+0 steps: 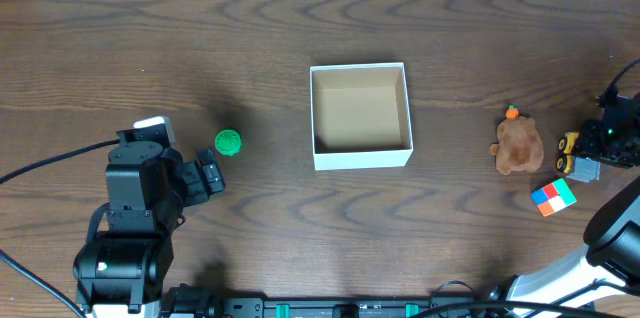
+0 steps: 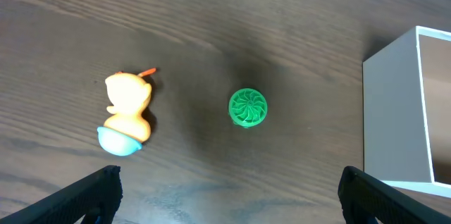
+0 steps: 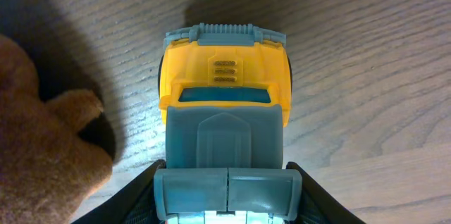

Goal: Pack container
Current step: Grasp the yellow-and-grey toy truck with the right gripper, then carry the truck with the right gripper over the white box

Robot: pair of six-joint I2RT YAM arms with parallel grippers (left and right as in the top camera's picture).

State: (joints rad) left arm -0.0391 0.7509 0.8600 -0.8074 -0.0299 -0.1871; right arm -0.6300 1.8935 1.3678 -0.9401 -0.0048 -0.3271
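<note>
Seen from overhead, the container (image 1: 362, 159) is sitting open at the middle of the dark wood table (image 1: 300, 18), its white walls framing a bare tan floor with nothing inside. A green ball (image 1: 228, 142) is lying well to its left. On the right, a brown plush bear (image 1: 518, 145), a yellow toy truck (image 1: 572, 148) and a coloured cube (image 1: 553, 197) are clustered together.

The left gripper (image 1: 208, 176) is hanging near the green ball. Its own camera is showing its fingers (image 2: 88, 196) spread wide at the lower corners with only tabletop between them. That camera is also picking up an orange duck toy (image 2: 127, 115) with a pale blue base, lying beyond the ball from the container. The overhead view is not showing this toy, since the left arm is covering that patch of table.

The right gripper (image 3: 225, 206) is sitting at the rear of the toy truck. Its dark fingers (image 3: 134, 199) are flanking the grey bed on both sides. They are actually pinching it. This close view is bringing out the truck's ribbed grey bumper, three hood slots and teal windscreen, with the bear's paw just beside its left flank.
</note>
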